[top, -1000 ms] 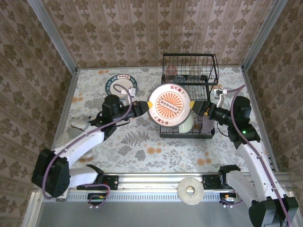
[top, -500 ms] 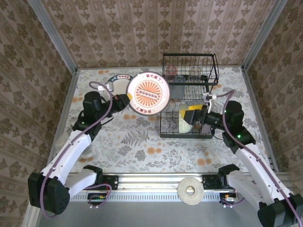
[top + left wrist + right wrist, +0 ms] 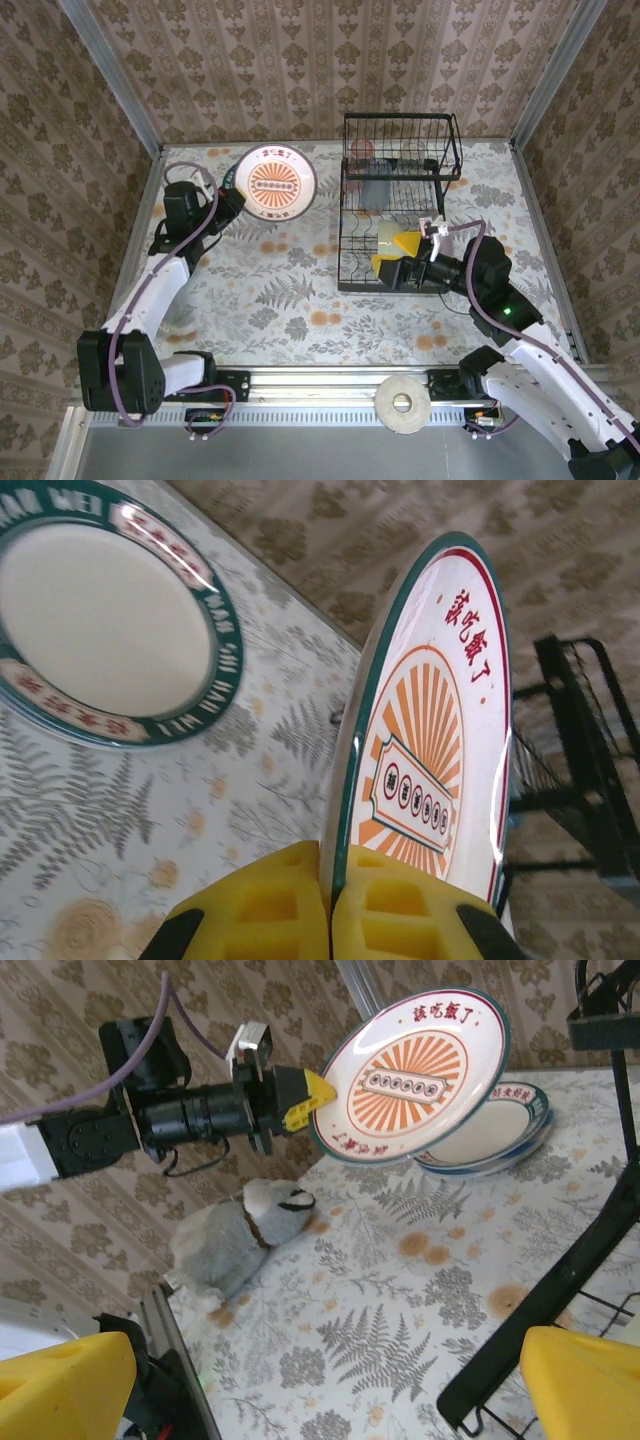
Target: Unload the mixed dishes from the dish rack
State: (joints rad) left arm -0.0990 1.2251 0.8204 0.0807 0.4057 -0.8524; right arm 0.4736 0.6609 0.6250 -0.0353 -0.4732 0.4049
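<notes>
sunburst plate (image 3: 430,770): white, orange ray centre, green rim, red characters
second plate (image 3: 100,630): cream centre, dark green band, red-and-white lettering
dish rack (image 3: 400,115): black wire
worktop (image 3: 280,290): pale grey, grey fern leaves, orange blossoms
walls (image 3: 300,60): brown, beige damask motif
left gripper (image 3: 328,865): yellow pads
right gripper (image 3: 325,1360): yellow fingers
soft toy (image 3: 240,1240): white-grey, brown band
cable (image 3: 163,1015): purple

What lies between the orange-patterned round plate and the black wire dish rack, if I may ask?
Only bare floral tablecloth separates plate and rack, as the top view shows.
</notes>
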